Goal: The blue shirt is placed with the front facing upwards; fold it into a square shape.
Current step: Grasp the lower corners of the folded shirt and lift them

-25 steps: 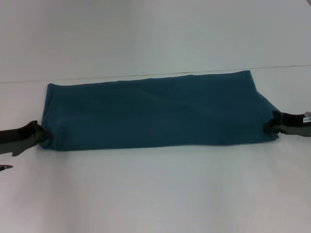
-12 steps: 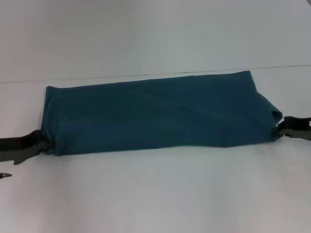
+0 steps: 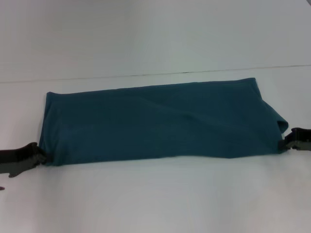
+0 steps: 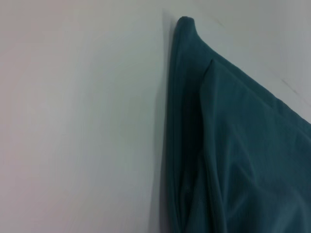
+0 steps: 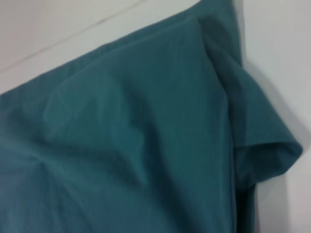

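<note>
The blue shirt [image 3: 155,121] lies folded into a long plain teal band across the white table, with no lettering showing. My left gripper [image 3: 41,156] is at the band's near left corner and is shut on the cloth there. My right gripper [image 3: 285,142] holds the near right corner, where a small flap of fabric curls up. The left wrist view shows the shirt's [image 4: 243,145] layered end edge. The right wrist view shows the shirt's [image 5: 146,136] wrinkled surface and folded corner. Neither wrist view shows fingers.
The white table [image 3: 155,199] stretches bare between the shirt and me. Its far edge [image 3: 97,77] runs just behind the shirt, with a pale wall beyond.
Both grippers have moved toward me and slightly outward, dragging the shirt's near edge with them. The band now sits lower and flatter.
</note>
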`<state>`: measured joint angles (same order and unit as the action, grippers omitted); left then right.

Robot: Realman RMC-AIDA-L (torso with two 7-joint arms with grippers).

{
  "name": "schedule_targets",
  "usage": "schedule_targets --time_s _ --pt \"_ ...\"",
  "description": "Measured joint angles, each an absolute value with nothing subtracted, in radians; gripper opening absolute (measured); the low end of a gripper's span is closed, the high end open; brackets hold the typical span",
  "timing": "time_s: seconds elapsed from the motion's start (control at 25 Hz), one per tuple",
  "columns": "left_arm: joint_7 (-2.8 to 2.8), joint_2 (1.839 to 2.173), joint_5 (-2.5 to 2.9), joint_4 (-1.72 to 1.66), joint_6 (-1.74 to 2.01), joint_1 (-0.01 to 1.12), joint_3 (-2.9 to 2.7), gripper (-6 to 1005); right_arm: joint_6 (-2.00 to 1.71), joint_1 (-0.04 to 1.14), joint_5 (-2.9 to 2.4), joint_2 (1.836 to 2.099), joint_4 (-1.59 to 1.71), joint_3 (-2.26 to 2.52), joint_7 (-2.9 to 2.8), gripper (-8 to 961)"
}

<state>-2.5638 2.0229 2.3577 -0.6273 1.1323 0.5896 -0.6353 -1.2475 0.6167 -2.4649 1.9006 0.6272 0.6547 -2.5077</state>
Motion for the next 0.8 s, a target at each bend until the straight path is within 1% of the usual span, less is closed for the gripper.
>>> schedule_targets --time_s 0.16,0.24,0.4,0.8 --pt "-2.564 2.031 2.358 -0.652 1.173 0.562 -0.635 44 -1.297 0.598 -2.481 1.917 0.677 0.650 -2.518 7" --pt "-2.564 2.037 2.357 -0.661 1.185 0.547 -0.635 45 -1.315 0.594 -2.481 1.920 0.686 0.648 -2.519 7" --pt "-2.563 2.046 2.354 -0.678 1.197 0.521 -0.634 47 -1.326 0.591 -2.481 1.924 0.687 0.651 -2.520 8" --pt "-2.560 2.049 2.349 -0.690 1.211 0.512 -0.607 52 -1.332 0.590 -2.471 1.927 0.689 0.639 -2.513 10"
